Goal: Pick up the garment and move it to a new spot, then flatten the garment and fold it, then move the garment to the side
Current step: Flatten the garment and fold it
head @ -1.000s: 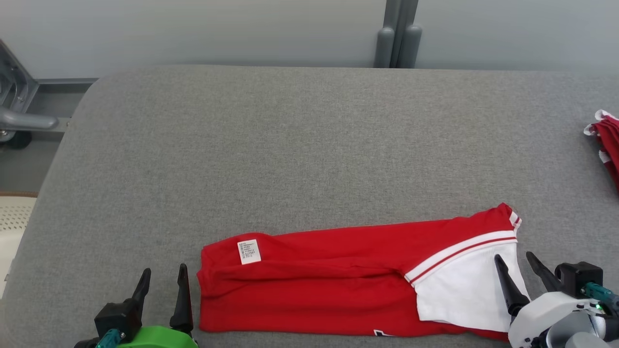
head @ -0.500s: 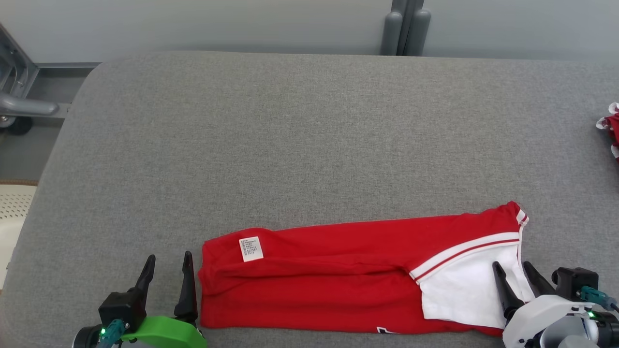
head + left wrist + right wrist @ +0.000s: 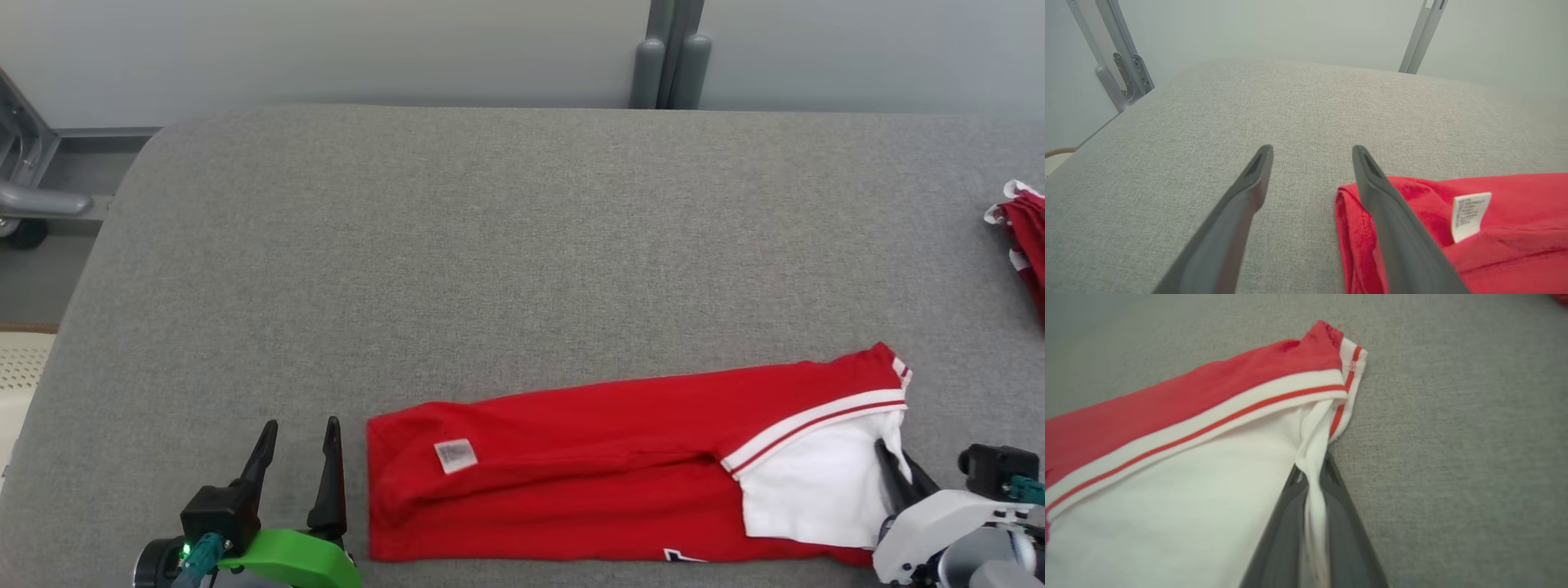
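While the head view is taking in the whole garment (image 3: 588, 482) lying folded into a long band on the grey worktop (image 3: 490, 245), the wrist views are each giving one end of it up close. The garment's long axis is running from one gripper across to the other, with the end by the right gripper (image 3: 891, 464) lying slightly farther from the robot. Its red end, carrying a small white label (image 3: 455, 456), is pointing toward the left gripper (image 3: 300, 425), and its white panel with the red-striped band is pointing toward the right one. The left wrist view is showing that gripper (image 3: 1312, 148) standing wide with nothing between its fingers. The garment's red corner (image 3: 1527, 261) and the label (image 3: 1470, 216) are lying just beside its inner finger, and that finger is not touching the cloth. The right wrist view is showing what the head view is half hiding. That gripper (image 3: 1316, 473) is pinching a gathered ridge of the white edge (image 3: 1167, 490), which is running down between its closed fingers. Another red-and-white cloth (image 3: 1024, 237) is lying well beyond the right gripper at the worktop's far side.
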Available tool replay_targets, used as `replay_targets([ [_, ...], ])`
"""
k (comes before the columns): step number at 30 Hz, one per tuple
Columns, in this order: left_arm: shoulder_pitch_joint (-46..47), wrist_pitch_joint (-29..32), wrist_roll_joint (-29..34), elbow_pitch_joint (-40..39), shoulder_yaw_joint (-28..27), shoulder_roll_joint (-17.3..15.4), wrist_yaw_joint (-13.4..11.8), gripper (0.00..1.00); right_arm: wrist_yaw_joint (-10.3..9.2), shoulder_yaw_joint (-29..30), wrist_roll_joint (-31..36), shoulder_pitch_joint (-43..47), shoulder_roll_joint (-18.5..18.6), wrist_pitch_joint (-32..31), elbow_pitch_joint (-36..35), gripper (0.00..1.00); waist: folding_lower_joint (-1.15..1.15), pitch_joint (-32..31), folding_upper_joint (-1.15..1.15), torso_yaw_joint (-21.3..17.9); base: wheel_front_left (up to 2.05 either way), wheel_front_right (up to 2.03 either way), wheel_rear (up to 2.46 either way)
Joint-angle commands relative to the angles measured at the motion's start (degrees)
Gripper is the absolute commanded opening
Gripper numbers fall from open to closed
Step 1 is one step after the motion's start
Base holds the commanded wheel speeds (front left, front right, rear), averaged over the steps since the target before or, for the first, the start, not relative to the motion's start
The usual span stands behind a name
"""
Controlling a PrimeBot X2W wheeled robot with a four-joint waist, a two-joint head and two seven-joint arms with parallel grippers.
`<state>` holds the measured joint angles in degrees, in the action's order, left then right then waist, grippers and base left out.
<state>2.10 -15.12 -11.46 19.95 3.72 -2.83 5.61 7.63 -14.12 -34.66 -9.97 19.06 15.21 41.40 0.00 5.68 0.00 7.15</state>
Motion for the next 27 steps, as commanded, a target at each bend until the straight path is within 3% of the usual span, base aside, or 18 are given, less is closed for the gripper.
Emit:
replay_targets([
  [1,0.35,0.02,0.22,-0.3,0.2,-0.17,0.28,1.0,-0.27,1.66,0.83,0.28,1.02,-0.17,0.34,0.0,0.0,-0.66,0.0,-0.92,0.0,0.0,0.0],
  [14,-0.94,0.03,-0.82,0.2,3.55,-0.17,0.01,1.0,-0.21,9.94,5.68,-1.71,3.9,-0.09,2.14,0.0,0.0,-2.7,0.0,-7.78,0.0,0.0,0.0],
  [21,-0.79,0.03,-1.2,0.47,4.42,-0.17,-0.17,1.0,-0.2,7.94,6.61,-2.79,4.11,-0.09,-1.05,0.0,0.0,-3.03,0.0,-9.69,0.0,0.0,0.0],
  [27,-1.6,0.03,-1.47,1.0,4.63,-0.17,-0.21,1.0,-0.19,1.94,6.63,-0.68,3.18,-0.1,-7.24,0.0,0.0,-3.81,0.0,-9.8,0.0,0.0,0.0],
])
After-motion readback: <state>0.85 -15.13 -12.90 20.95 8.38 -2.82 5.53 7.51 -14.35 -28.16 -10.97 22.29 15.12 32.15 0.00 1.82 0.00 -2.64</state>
